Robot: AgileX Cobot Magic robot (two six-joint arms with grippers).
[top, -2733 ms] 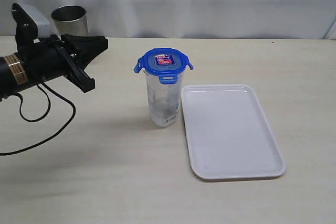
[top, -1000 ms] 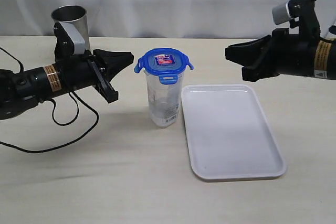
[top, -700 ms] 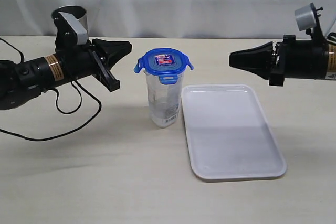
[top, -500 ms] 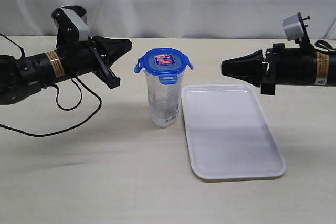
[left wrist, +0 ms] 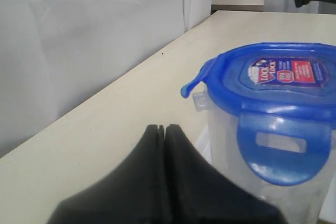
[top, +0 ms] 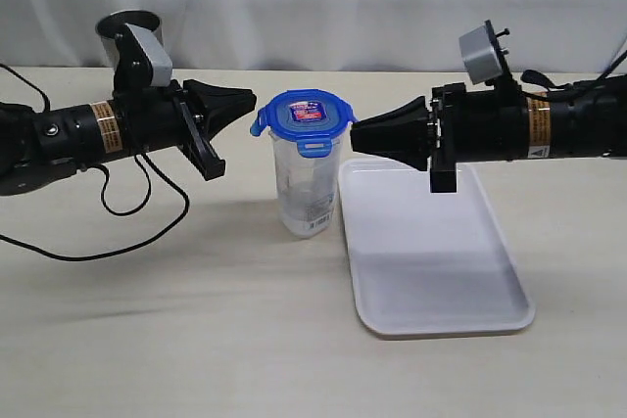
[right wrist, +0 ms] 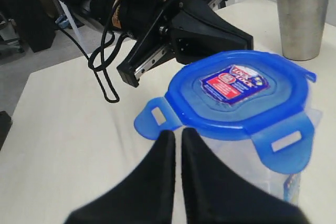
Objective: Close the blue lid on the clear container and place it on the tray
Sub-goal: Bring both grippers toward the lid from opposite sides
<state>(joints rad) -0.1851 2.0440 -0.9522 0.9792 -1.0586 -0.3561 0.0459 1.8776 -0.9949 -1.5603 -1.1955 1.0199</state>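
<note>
The clear container [top: 306, 193] stands upright on the table just left of the white tray [top: 441, 271]. On its rim sits the blue lid [top: 305, 117]; the front flap hangs down and the two side flaps stick out. My left gripper [top: 253, 101] is shut and empty, its tip a little left of the lid's left flap. My right gripper [top: 355, 137] is also shut and empty, pointing at the right flap from over the tray. In the right wrist view the fingertips [right wrist: 174, 131] sit right at a flap of the lid [right wrist: 236, 87]; contact is unclear. In the left wrist view the lid [left wrist: 278, 74] is just beyond the gripper [left wrist: 164, 127].
A steel tumbler [top: 127, 28] stands at the back left behind the left arm, also visible as the tumbler [right wrist: 300, 14] in the right wrist view. The left arm's black cable [top: 147, 227] loops on the table. The tray holds nothing.
The right gripper has travelled left over the tray up to the lid's right flap. The left gripper has edged right toward the lid. Both stayed shut; the container has not moved.
</note>
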